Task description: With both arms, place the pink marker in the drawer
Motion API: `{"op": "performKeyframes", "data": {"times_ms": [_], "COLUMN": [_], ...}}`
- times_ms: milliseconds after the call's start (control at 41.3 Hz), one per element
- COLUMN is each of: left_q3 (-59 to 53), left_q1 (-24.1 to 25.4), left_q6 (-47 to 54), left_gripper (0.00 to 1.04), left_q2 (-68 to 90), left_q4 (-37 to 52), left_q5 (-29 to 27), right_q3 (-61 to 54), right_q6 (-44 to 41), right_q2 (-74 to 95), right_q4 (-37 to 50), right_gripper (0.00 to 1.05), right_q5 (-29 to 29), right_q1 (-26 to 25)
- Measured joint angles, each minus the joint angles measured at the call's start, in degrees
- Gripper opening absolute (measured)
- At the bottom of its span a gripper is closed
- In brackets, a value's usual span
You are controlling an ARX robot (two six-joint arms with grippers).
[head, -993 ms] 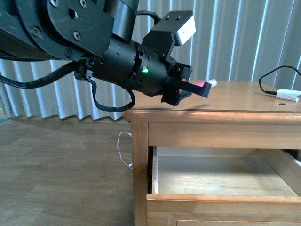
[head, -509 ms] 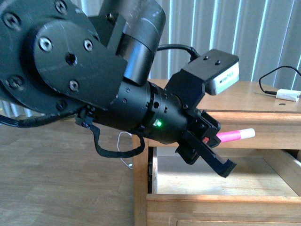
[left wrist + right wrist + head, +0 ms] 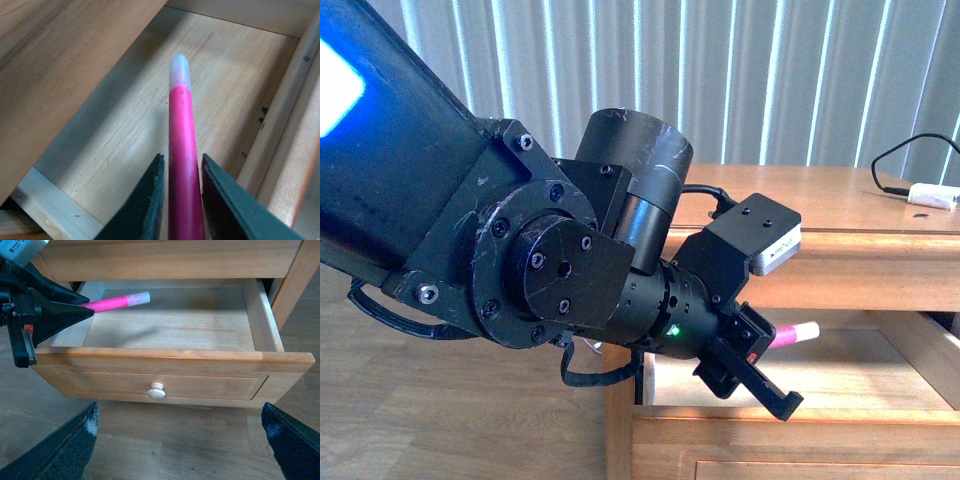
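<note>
My left gripper (image 3: 772,370) is shut on the pink marker (image 3: 798,334) and holds it over the open upper drawer (image 3: 800,430), at its left side. The marker's white end points into the drawer below the dresser top. In the left wrist view the marker (image 3: 181,165) sits between the two dark fingers (image 3: 150,200) above the pale drawer floor (image 3: 125,125). The right wrist view shows the marker (image 3: 112,303) above the drawer's back left corner, the left gripper (image 3: 75,314), and the drawer front (image 3: 210,382) with its knob (image 3: 156,390). My right gripper (image 3: 180,440) is open, in front of and below the drawer.
The dresser top (image 3: 820,200) carries a white plug on a black cable (image 3: 932,195) at the far right. The open drawer's front (image 3: 820,470) shows under its opening. White vertical blinds hang behind. Wooden floor (image 3: 175,450) lies below the right gripper.
My left arm has come down from above the dresser top to the open drawer, carrying the pink marker. The marker now points into the drawer opening.
</note>
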Motion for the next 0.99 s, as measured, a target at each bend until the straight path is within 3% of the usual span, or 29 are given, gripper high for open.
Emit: {"op": "performKeyframes", "data": {"times_ms": [97,388,436,727,993], "left_q3": [-0.04,-10.08,-12.09,-33.55,-52.48], "left_q1": [-0.09,2.08,2.64,6.62,7.15], "left_q6": [-1.36,-6.27,-6.49,-8.94,-15.15], "left_gripper": [0.41,0.97,1.0,0.99,0.99], "left_q2": [-0.07,-10.23,-12.09,-34.05,-63.67], "left_q4": [1.2,9.35,10.56,16.33,7.04], "left_q5": [-1.25,-18.56,-19.5,-24.02,-32.26], "right_q3": [0.0,0.0,0.0,0.0,0.0], "right_q6": [0.0,0.0,0.0,0.0,0.0], "right_q2": [0.0,-0.02,-0.02,-0.02,-0.02], "right_q4": [0.02,0.02,0.02,0.0,0.02], "right_gripper": [0.96,0.96,0.96,0.96,0.96], "right_q5": [0.0,0.0,0.0,0.0,0.02], "right_q1": [0.0,0.0,0.0,0.0,0.0]}}
